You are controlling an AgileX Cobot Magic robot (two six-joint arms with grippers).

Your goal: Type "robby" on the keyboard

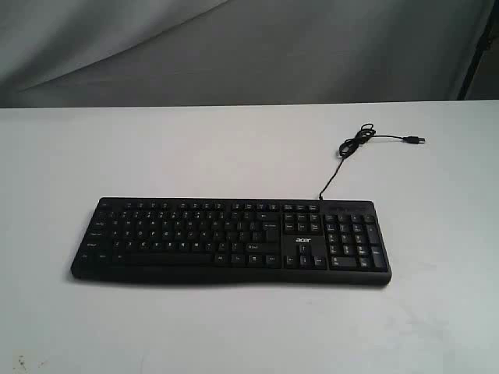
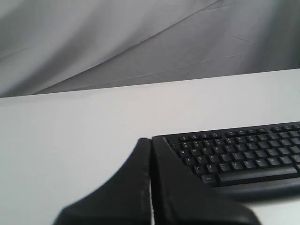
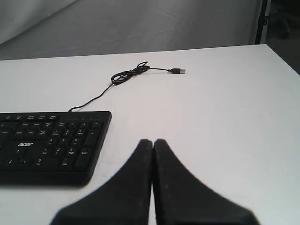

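Closest to the lens in the left wrist view: left gripper, black fingers pressed side to side with only a hairline slit of light between, gripping nothing. Just past the tips, left end of the keyboard, letter rows and long space bar in sight, no key touched.

Likewise at the right wrist: right gripper, both fingers closed flat against each other, empty too. Beside and a little beyond the tips, right end of the keyboard with numeric pad and white acer logo. Bare white table straight ahead of the tips.

From the exterior view: keyboard flat on the white table, lying left to right across the middle, long edges roughly parallel to the near table edge. Numeric pad at the right end, acer logo just left of it, above the arrow keys. Thin black cable out of the far edge near the right end, running away and rightward into a small loose coil, then ending in a USB plug lying unplugged on the table, well apart from the keyboard. Behind the far table edge, creased grey cloth. At far right, a slim black pole.
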